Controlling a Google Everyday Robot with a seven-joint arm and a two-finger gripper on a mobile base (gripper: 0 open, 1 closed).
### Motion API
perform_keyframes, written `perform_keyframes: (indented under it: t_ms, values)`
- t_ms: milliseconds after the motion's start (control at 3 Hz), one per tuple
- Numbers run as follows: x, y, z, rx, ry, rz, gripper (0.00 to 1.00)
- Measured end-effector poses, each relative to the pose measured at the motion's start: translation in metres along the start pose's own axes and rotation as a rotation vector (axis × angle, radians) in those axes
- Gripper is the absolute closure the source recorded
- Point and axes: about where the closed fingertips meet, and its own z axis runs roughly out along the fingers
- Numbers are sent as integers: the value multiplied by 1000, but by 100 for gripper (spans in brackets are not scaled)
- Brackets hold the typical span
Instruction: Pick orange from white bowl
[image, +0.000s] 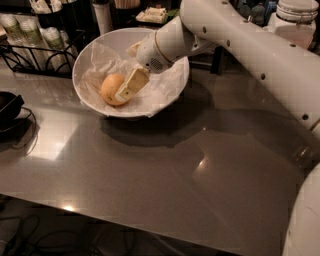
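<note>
The orange is a pale yellow-orange round fruit lying in the white bowl, on crumpled white paper, toward the bowl's left front. The bowl stands at the back left of the grey table. My gripper reaches down into the bowl from the right, at the end of the white arm. Its near finger lies flat against the orange's right side. The far finger is open, clear of the fruit.
A black wire rack with jars stands behind the bowl at the left. A dark object with a cable lies at the left table edge. Containers and a lidded jar line the back. The table's front edge is near.
</note>
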Motion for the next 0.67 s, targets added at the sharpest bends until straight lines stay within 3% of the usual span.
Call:
perform_keyframes:
  t_ms: [667]
  values:
    - [1, 2, 13, -64, 25, -22, 18]
